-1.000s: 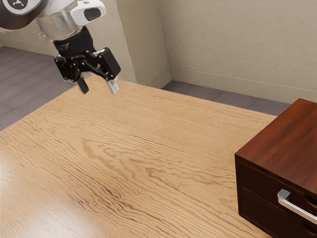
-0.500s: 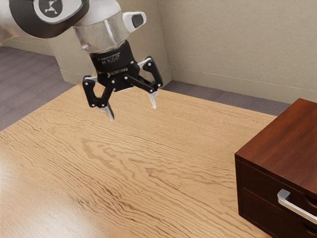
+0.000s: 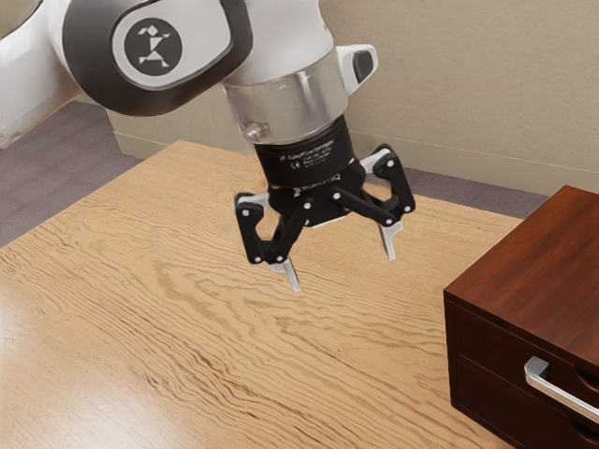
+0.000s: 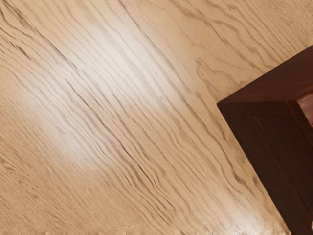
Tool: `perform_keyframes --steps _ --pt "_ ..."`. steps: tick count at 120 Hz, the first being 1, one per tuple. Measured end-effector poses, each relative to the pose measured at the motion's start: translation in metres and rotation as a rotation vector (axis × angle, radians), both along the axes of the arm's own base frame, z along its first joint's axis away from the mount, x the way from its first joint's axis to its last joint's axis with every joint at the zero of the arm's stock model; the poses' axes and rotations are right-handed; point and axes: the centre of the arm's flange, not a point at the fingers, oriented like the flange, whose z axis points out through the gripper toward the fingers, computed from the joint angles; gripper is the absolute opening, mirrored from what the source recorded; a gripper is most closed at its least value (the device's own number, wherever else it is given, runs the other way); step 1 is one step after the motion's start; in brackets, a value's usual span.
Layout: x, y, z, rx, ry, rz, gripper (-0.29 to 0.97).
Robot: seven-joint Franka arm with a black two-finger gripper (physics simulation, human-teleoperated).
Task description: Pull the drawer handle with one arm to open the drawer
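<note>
A dark reddish-brown drawer cabinet (image 3: pixel 533 309) stands at the exterior view's right edge, on the wooden table (image 3: pixel 140 318). A silver bar handle (image 3: pixel 554 383) runs across its drawer front, and the drawer looks shut. My black gripper (image 3: pixel 342 265) hangs open above the table's middle, fingers pointing down and spread wide, nothing between them. It is well to the left of the cabinet and above it. In the wrist view a corner of the cabinet (image 4: pixel 274 137) shows against the table's grain (image 4: pixel 107 122).
The light wood table reaches to the exterior view's left and front. A beige wall (image 3: pixel 487 75) with a baseboard stands behind it, over a grey carpeted floor (image 3: pixel 56 159). My white arm (image 3: pixel 168 47) comes in from the upper left.
My gripper has swung from the table's far left corner toward the cabinet and lower, turning about its axis as it went. Its fingers have stayed spread wide. The cabinet has not moved.
</note>
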Motion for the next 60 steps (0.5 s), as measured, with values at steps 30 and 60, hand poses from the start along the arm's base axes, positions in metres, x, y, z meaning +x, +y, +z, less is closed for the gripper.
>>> perform_keyframes --steps 30,60 --pt "-0.012 -0.053 -0.069 -0.042 -0.022 0.001 0.68" --pt "-0.011 -0.019 -0.092 -0.132 -0.119 0.118 0.68"
